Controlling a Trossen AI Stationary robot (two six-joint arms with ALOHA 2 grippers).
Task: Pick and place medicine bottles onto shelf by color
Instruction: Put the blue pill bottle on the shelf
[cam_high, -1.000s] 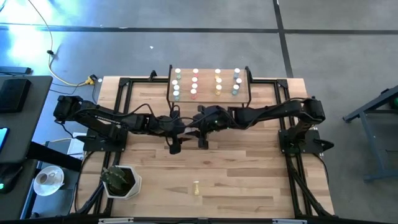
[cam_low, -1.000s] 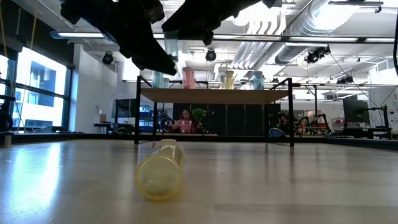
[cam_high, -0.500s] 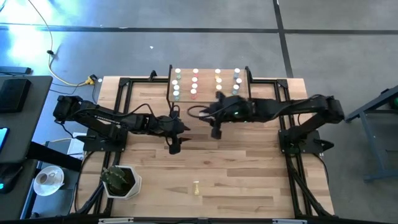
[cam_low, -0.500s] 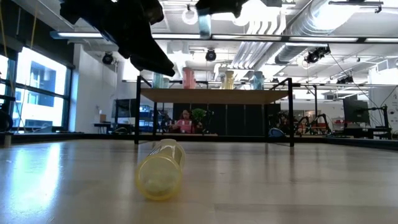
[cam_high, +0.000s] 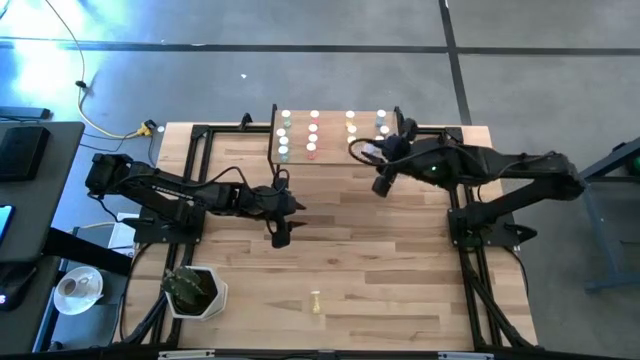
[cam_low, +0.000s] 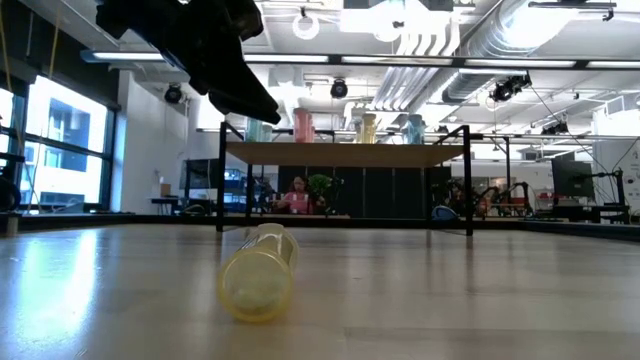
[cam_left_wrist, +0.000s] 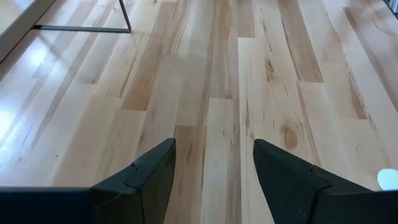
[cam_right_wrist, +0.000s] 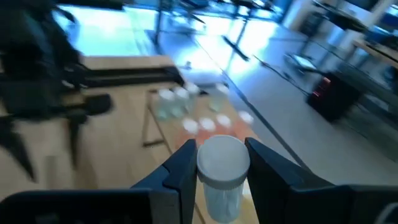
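The pale-blue, white-capped bottle (cam_right_wrist: 222, 174) sits clamped in the right gripper (cam_right_wrist: 221, 167) near the raised light-wood shelf (cam_high: 335, 155). Best lower it upright into the blue column's front gap, clear of neighbours. Left gripper (cam_left_wrist: 212, 177) hovers open over bare tabletop; a yellow bottle (cam_low: 258, 272) lies fallen.

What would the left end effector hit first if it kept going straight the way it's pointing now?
Probably just the bare wooden tabletop. The left end effector is open and empty, with nothing between its fingers and the boards ahead, though depth is hard to judge.
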